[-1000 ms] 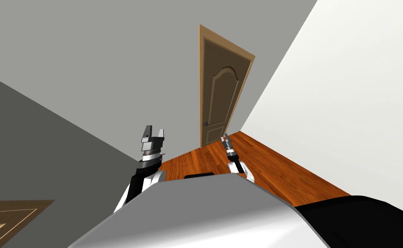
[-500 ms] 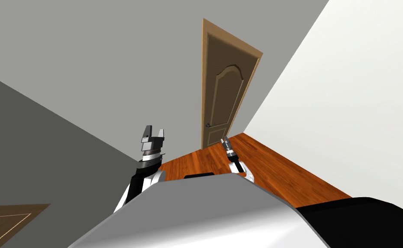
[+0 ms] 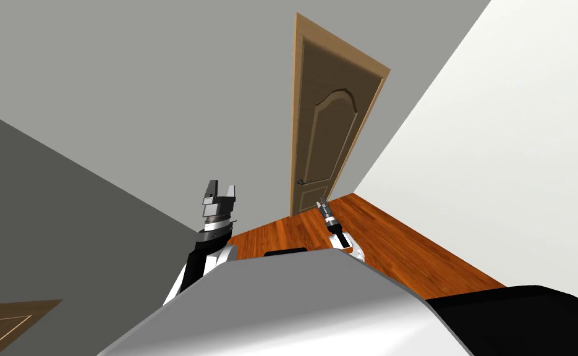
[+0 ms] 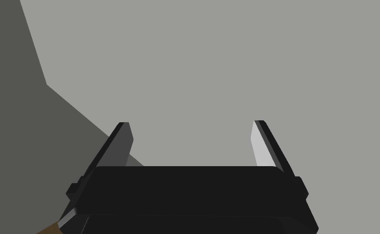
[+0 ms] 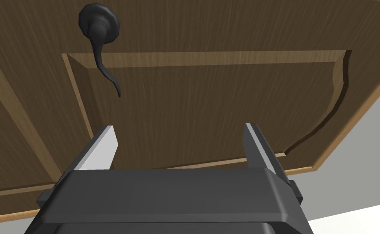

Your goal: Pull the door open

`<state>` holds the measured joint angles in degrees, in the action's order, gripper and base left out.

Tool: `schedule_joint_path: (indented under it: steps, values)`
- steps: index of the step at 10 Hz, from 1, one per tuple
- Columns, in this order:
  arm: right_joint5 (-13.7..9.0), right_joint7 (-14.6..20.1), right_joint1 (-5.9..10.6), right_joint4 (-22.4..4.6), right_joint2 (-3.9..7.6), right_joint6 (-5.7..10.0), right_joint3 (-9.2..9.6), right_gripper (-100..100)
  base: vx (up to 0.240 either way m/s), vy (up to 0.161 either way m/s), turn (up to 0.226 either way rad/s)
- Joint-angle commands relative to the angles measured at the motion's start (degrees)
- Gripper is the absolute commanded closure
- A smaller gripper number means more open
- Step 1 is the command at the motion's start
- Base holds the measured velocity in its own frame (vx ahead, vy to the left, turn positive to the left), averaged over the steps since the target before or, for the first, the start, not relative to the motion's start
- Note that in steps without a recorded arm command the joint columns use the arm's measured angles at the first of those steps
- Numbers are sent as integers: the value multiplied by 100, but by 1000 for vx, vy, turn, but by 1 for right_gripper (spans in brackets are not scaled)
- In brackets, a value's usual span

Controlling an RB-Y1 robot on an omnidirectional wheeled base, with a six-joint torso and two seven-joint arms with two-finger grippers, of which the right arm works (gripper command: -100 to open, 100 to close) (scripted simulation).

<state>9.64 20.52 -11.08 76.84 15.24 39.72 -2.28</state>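
A brown panelled door (image 3: 323, 136) in a lighter frame stands closed in the grey wall ahead. Its dark lever handle (image 3: 301, 182) sits low on the door's left side. In the right wrist view the door (image 5: 225, 101) is close and the dark handle (image 5: 100, 48) curves from a round rose. My right gripper (image 5: 179, 132) is open, short of the door, with the handle off to the side of its fingers and nothing between them. The same right gripper (image 3: 322, 202) points at the door's lower part. My left gripper (image 3: 220, 188) is raised and open (image 4: 190, 134).
A white wall (image 3: 504, 154) runs along the right, meeting the door wall just past the frame. A darker grey wall (image 3: 46, 204) closes the left. Reddish wood floor (image 3: 399, 241) lies before the door. A brown panelled surface (image 3: 3, 318) shows at the lower left.
I have moved closer to the door: it has grown and shifted right in the head view. Only my left arm keeps its pose relative to my body.
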Motion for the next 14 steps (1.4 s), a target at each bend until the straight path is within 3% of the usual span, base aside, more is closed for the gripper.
schedule_joint_path:
  steps: [1, 7, 8, 9, 14]
  values:
    - [53, 67, 94, -265, 68, 69, -8, -100, 104, -8, 66]
    - [243, 269, 360, -1099, 262, 268, -23, -100, 98, -17, 61]
    - [298, 327, 437, -1340, 317, 326, -27, -100, 124, -27, 90]
    - [298, 327, 437, -1340, 317, 326, -27, -100, 92, -28, 40]
    - [440, 478, 637, -1965, 461, 476, -38, -100, 106, -21, 52]
